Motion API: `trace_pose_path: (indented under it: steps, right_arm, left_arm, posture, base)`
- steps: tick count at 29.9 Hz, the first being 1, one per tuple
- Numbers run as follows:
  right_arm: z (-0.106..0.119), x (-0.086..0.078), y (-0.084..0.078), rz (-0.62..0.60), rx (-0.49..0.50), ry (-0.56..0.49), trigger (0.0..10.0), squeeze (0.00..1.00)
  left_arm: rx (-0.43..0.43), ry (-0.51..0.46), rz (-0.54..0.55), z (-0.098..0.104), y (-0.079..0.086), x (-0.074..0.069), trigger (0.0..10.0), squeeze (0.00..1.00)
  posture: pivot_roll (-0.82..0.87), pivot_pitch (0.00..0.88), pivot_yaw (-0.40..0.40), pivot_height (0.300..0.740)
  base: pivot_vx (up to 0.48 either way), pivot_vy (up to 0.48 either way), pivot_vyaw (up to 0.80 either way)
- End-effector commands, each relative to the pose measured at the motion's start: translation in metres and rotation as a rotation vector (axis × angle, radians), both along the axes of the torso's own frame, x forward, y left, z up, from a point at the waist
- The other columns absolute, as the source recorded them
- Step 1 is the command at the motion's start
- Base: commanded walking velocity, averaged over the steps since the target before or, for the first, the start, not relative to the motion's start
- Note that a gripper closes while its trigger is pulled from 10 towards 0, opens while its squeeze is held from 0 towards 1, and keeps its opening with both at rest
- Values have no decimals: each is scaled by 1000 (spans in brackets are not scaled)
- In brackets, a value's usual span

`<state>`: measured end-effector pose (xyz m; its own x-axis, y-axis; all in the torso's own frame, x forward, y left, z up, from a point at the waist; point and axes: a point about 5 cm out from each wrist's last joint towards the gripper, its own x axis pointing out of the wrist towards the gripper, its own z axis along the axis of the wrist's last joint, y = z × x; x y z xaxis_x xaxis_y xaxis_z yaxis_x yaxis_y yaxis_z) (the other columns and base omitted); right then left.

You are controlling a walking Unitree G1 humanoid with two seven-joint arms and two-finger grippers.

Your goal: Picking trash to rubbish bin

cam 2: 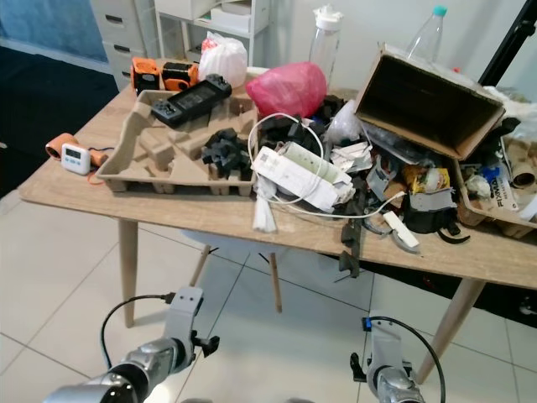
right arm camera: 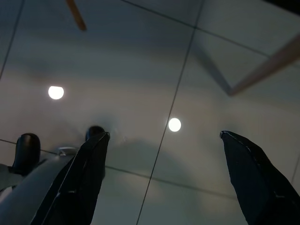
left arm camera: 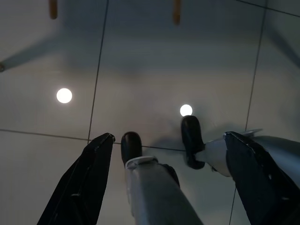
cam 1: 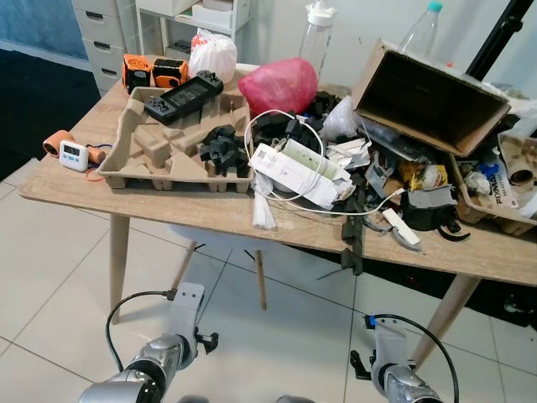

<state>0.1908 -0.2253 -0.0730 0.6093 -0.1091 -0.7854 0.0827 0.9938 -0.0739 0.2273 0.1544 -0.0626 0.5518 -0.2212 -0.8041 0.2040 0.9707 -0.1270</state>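
Observation:
A wooden table [cam 1: 168,210] stands before me, heaped with clutter. A brown pulp tray [cam 1: 151,147] holds a black controller [cam 1: 185,94] and black foam pieces [cam 1: 222,147]. Beside it lie a red plastic bag [cam 1: 281,84], a white power strip [cam 1: 294,164] with its cable, crumpled wrappers [cam 1: 352,153] and a tipped cardboard box [cam 1: 428,101]. My left arm [cam 1: 159,353] and right arm [cam 1: 390,374] hang low in front of the table. Over the tiled floor my left gripper [left arm camera: 168,136] and right gripper [right arm camera: 164,135] are both open, holding nothing.
A white timer [cam 1: 74,154] sits at the table's left end, and two clear bottles [cam 1: 317,34] stand at the back. A black strip [cam 1: 352,243] hangs over the front edge. Grey drawers [cam 1: 105,34] stand behind on the left. My feet [left arm camera: 132,145] show below the left gripper.

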Motion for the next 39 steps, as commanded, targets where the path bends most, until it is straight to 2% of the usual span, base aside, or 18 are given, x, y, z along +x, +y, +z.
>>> trace_pose_path:
  steps: [1,5,6,13,15,16,17,19,23,26,28,30,31,32,33,34,35,39]
  right_arm:
    - [3,6,3,52,-1,-22,10000,0]
    - [3,7,6,92,4,-18,10000,0]
    - [3,7,10,156,-2,-12,10000,0]
    - [5,13,20,250,31,-26,10000,0]
    - [11,23,31,321,96,-79,10000,0]
    - [11,23,31,321,96,-79,10000,0]
    - [14,28,40,383,138,-106,10000,0]
    - [15,30,42,410,150,-110,10000,0]
    - [21,36,52,542,208,-124,10000,0]
    - [22,37,52,572,207,-115,10000,0]
    - [22,36,52,577,202,-109,10000,0]
    - [20,33,51,598,206,-91,10000,0]
    - [20,33,51,598,206,-91,10000,0]
    - [19,32,51,605,208,-85,10000,0]
    - [17,27,52,631,225,-69,10000,0]
    - [17,27,52,631,225,-69,10000,0]
    - [16,25,53,640,228,-64,10000,0]
    - [12,19,52,628,237,-45,10000,0]
  left_arm:
    - [-9,-15,35,1,5,2,10000,0]
    - [-1,-34,53,4,11,5,10000,0]
    - [14,-48,110,6,24,7,10000,0]
    - [21,-57,194,8,42,6,10000,0]
    - [6,-85,249,11,50,9,10000,0]
    - [6,-85,249,11,50,9,10000,0]
    - [-7,-108,290,14,55,11,10000,0]
    - [-12,-117,305,15,57,12,10000,0]
    - [-6,-170,482,21,82,12,10000,0]
    - [9,-202,655,25,104,8,10000,0]
    - [15,-214,704,27,111,7,10000,0]
    - [49,-254,829,35,134,3,10000,0]
    - [49,-254,829,35,134,3,10000,0]
    - [63,-268,864,38,142,2,10000,0]
    - [89,-340,940,53,164,6,10000,0]
    - [89,-340,940,53,164,6,10000,0]
    - [97,-372,961,60,172,8,10000,0]
    - [106,-543,1009,100,202,27,10000,0]
  posture:
    - [145,35,-75,740]
    - [146,34,-75,740]
    - [146,34,-75,740]
    - [156,45,-79,740]
    - [157,55,-78,740]
    - [157,55,-78,740]
    - [157,55,-78,740]
    - [157,55,-78,740]
    - [157,55,-78,740]
    - [173,70,-81,740]
    - [173,70,-81,740]
    - [181,75,-83,740]
    - [181,75,-83,740]
    - [181,75,-83,740]
    - [197,84,-85,740]
    - [197,84,-85,740]
    - [197,84,-85,740]
    - [211,93,-83,740]
  base:
    - [0,0,0]
    - [0,0,0]
    - [0,0,0]
    - [0,0,0]
    - [0,0,0]
    - [0,0,0]
    - [0,0,0]
    - [0,0,0]
    - [0,0,0]
    - [0,0,0]
    - [0,0,0]
    - [0,0,0]
    - [0,0,0]
    - [0,0,0]
    - [0,0,0]
    - [0,0,0]
    - [0,0,0]
    - [0,0,0]
